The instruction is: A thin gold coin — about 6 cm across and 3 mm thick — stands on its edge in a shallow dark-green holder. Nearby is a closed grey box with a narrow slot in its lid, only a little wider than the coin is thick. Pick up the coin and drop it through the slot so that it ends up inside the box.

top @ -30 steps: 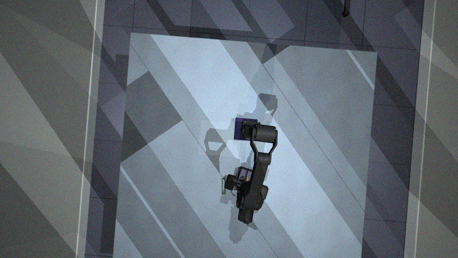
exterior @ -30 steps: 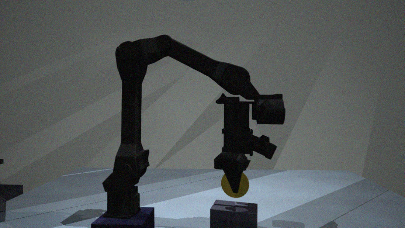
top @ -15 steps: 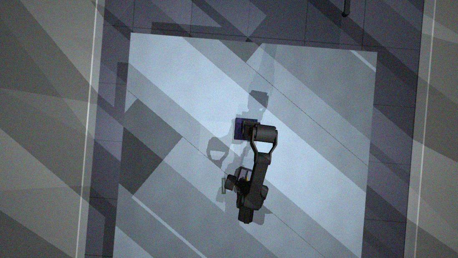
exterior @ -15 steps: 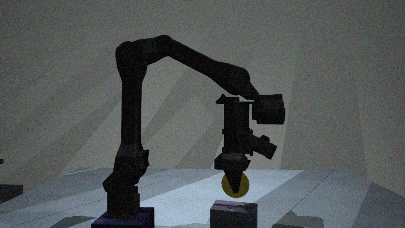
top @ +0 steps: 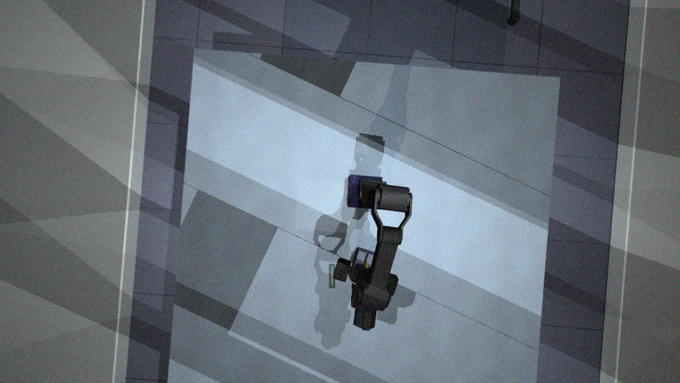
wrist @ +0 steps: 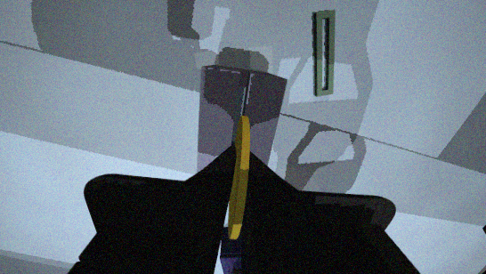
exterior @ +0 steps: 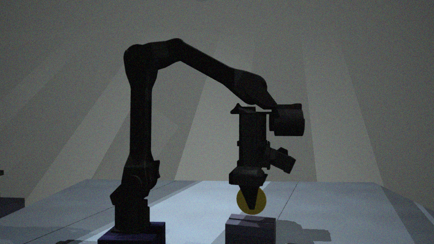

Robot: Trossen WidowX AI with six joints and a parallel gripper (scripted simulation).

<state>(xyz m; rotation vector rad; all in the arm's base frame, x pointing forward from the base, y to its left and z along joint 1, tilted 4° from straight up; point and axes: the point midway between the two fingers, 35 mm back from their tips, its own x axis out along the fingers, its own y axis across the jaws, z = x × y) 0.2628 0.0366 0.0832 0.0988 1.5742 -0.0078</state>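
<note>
My gripper [exterior: 251, 207] [wrist: 237, 153] is shut on the gold coin [top: 366, 262] [exterior: 261, 198] [wrist: 240, 178]. The coin is upright, with its lower edge a little above the lid in the exterior view. The closed grey box [top: 360, 256] [exterior: 250, 232] [wrist: 267, 95] stands below it. In the wrist view the narrow slot [wrist: 245, 95] in the lid runs roughly in line with the coin's edge; its near part is hidden behind coin and fingers. The green holder [top: 332, 265] [wrist: 331, 53] is empty, beside the box.
The arm's dark blue base block [top: 353, 191] [exterior: 133, 237] stands to the left of the box in the exterior view. A dark rod [top: 513, 18] shows at the top right in the top view. Strong shadows cross the table and the box lid.
</note>
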